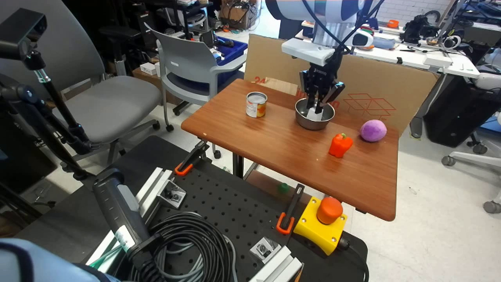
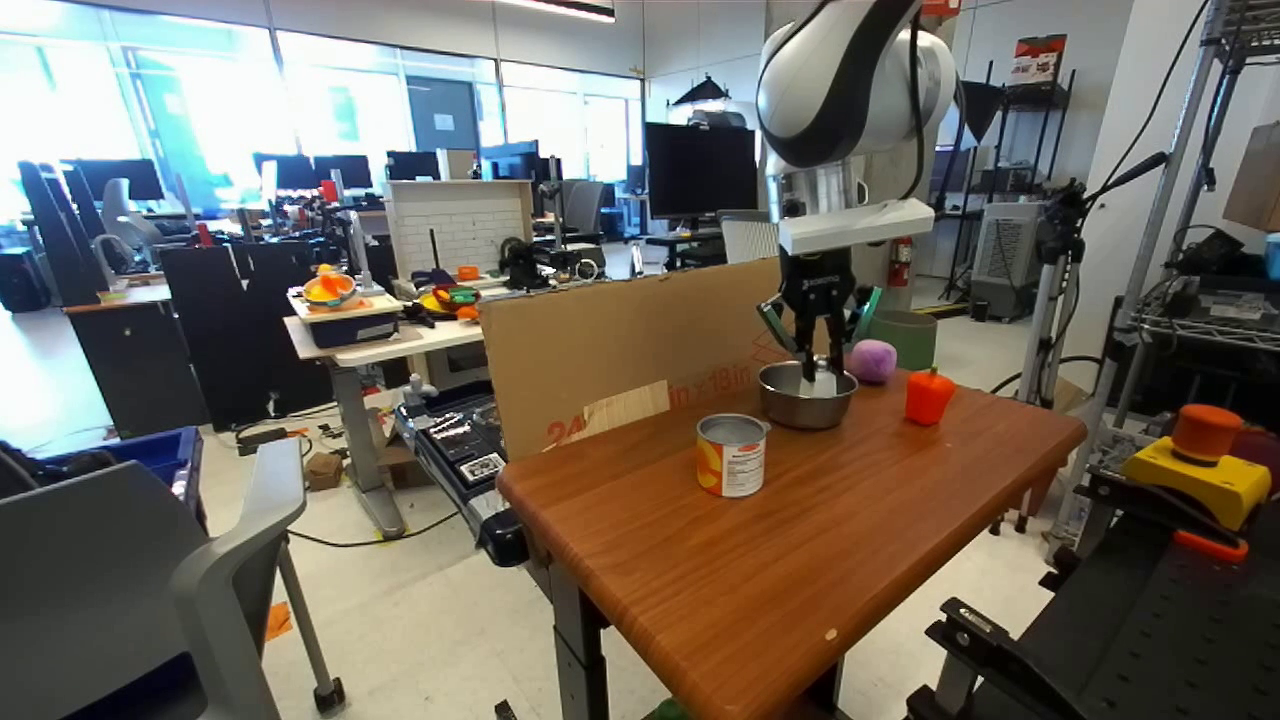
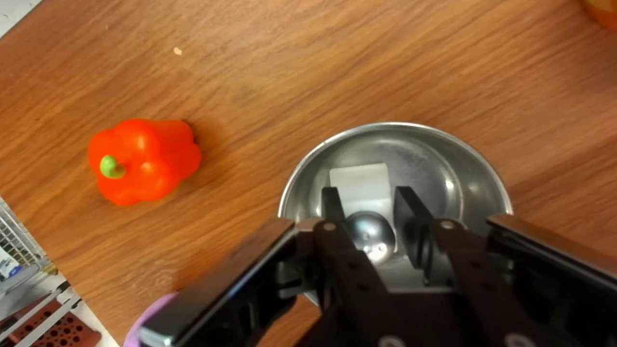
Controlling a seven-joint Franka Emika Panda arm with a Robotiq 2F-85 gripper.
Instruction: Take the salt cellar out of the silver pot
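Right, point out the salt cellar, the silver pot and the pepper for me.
Salt cellar point(image 3: 365, 190): wrist view, on its white body.
Silver pot point(image 2: 808, 412): in an exterior view, on its outer wall.
Pepper point(image 1: 339, 147): in an exterior view, on its orange-red side.

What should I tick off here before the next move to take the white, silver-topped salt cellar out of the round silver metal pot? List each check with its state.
1. White, silver-topped salt cellar inside the round silver metal pot: ok.
2. Black fingers either side of the salt cellar: ok in the wrist view.
3. Both fingers pressing firmly on it: cannot tell.
4. Salt cellar's base off the pot's floor: cannot tell.
5. Pot resting on the brown wooden table: ok in both exterior views.
6. Orange-red bell pepper with green stem apart from the pot: ok.
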